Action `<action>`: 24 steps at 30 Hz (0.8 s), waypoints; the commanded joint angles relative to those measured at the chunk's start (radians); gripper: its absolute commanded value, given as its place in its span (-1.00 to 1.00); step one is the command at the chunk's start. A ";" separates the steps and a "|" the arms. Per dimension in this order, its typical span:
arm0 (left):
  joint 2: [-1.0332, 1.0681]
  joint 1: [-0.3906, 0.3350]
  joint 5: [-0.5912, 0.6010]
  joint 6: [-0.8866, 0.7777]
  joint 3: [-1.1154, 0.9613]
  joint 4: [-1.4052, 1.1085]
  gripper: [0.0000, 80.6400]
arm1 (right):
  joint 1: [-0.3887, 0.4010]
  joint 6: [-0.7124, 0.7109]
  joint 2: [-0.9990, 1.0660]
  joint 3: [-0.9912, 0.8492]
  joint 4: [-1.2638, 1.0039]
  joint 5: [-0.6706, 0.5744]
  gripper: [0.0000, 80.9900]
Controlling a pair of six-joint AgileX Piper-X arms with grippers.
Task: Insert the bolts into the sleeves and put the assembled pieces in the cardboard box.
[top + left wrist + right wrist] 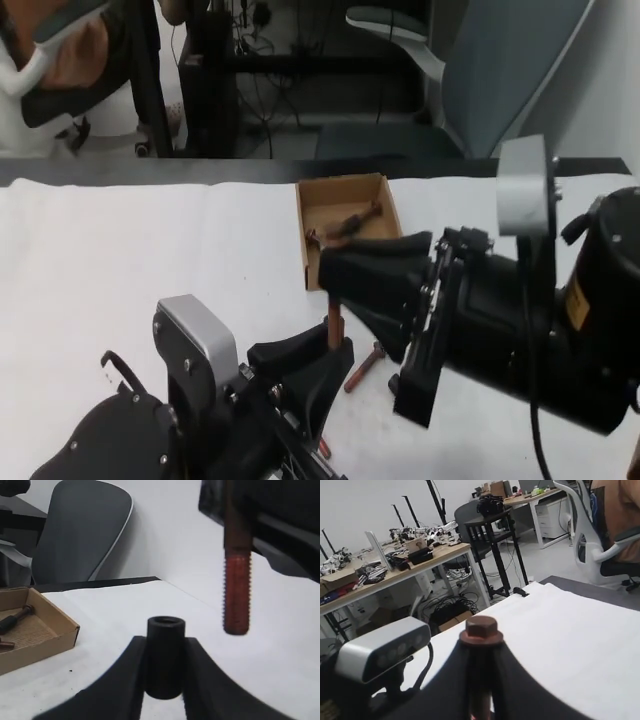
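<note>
My left gripper (pixel 166 652) is shut on a black sleeve (pixel 166 660), which stands upright with its open end up. My right gripper (pixel 481 660) is shut on a copper bolt (pixel 481 630) below its hex head. The bolt's threaded shank (pixel 236 592) hangs point down, its tip close above the sleeve's mouth and off to one side of it. In the high view the bolt (pixel 335 325) hangs between the right gripper (pixel 335 288) and the left gripper (pixel 322 358) at the bench's middle front. The cardboard box (pixel 306 235) behind them holds dark assembled pieces (pixel 350 225).
A loose copper bolt (pixel 364 368) lies on the white bench cover just right of the left gripper. The box (pixel 55 635) sits a short way beyond the sleeve. An office chair (pixel 500 70) stands behind the bench. White cover (pixel 130 260) stretches bare to the left.
</note>
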 commanded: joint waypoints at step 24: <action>0.003 0.001 0.016 0.033 -0.012 -0.042 -0.95 | 0.007 -0.122 0.063 -0.003 -0.074 0.074 -0.99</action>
